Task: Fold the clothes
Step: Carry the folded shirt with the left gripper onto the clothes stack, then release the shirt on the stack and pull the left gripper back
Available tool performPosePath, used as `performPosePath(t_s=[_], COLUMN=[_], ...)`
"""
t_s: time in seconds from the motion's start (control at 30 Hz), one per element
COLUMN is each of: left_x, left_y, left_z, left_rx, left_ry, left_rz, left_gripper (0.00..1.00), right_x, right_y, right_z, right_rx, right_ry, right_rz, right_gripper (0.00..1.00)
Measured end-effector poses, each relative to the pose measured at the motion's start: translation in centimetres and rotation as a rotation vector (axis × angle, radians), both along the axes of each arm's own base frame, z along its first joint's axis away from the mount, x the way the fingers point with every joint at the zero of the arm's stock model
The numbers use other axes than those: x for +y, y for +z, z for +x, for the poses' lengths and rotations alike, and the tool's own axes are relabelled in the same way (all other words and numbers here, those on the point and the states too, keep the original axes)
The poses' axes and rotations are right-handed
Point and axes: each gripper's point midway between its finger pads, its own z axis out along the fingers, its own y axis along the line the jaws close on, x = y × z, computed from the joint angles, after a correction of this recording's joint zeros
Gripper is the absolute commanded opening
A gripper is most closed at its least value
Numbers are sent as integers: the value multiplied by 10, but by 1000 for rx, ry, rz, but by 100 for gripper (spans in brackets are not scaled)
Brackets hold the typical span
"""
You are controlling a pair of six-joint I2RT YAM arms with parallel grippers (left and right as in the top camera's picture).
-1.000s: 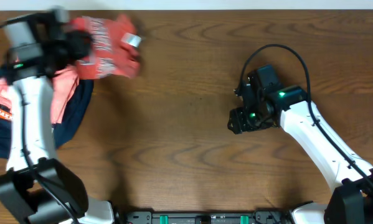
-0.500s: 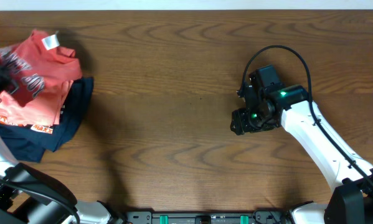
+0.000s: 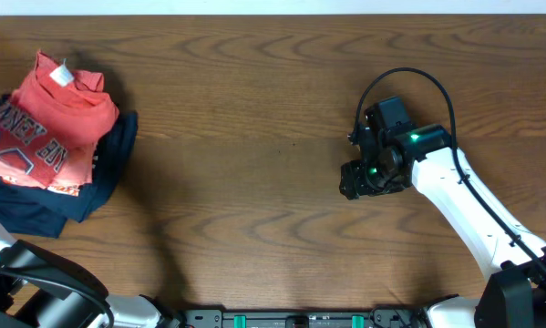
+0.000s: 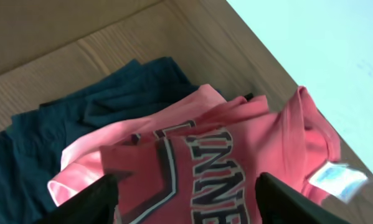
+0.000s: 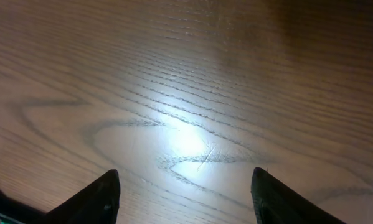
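The coral-red t-shirt [image 3: 58, 118] was hanging bunched from the left gripper [image 4: 186, 199] a second ago. It now lies on the pile at the counter's [image 3: 254, 137] far left edge, and that gripper has spread its fingers wide just above the lettering and holds nothing, so the shirt looks released onto the stack, though lumpy rather than flat. Under it sit a paler salmon garment [image 4: 80, 168] and the navy garments [image 3: 63, 205], crowding any re-fold there, while the right gripper [image 5: 186, 205] hovers well apart over bare wood, wide open and empty.
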Motion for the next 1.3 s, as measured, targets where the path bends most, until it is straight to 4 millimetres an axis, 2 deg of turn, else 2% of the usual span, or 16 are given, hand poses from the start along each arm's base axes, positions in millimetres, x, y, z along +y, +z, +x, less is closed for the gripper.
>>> performPosePath(t_s=[0.17, 0.33, 0.47, 0.6, 0.77, 0.9, 1.0, 1.03, 1.17, 1.23, 1.3], left_x=[4, -5, -18, -23, -6, 9, 18, 20, 26, 26, 24], left_y=[3, 8, 7, -13, -70, -113, -129, -130, -123, -114, -101], left_z=[1, 10, 22, 33, 39, 37, 32, 31, 35, 40, 45], left_rx=[-10, -55, -66, -40, 45, 120, 145, 145, 98, 54, 11], left_ry=[9, -26, -77, -100, -65, -16, 15, 23, 15, -1, -26], left_rz=[15, -15, -29, -63, -107, -124, -136, -139, -133, -132, -126], left_gripper=[71, 52, 49, 50, 51, 61, 68, 72, 97, 98, 98], right_x=[0, -1, -2, -3, -5, -6, -7, -7, -7, -7, -6], right_y=[0, 0, 0, -1, -2, -2, -2, -2, -2, -2, -2], right_z=[0, 1, 1, -2, -8, -11, -14, -15, -14, -13, -10], right_rx=[-1, -3, -4, 7, 33, 47, 61, 62, 61, 56, 47], right_ry=[0, -1, -1, -2, -5, -6, -11, -13, -16, -17, -26], right_rz=[-2, -6, -9, -15, -24, -29, -33, -34, -32, -31, -26], right_gripper=[66, 67, 67, 67, 67, 67, 67, 68, 68, 71, 93])
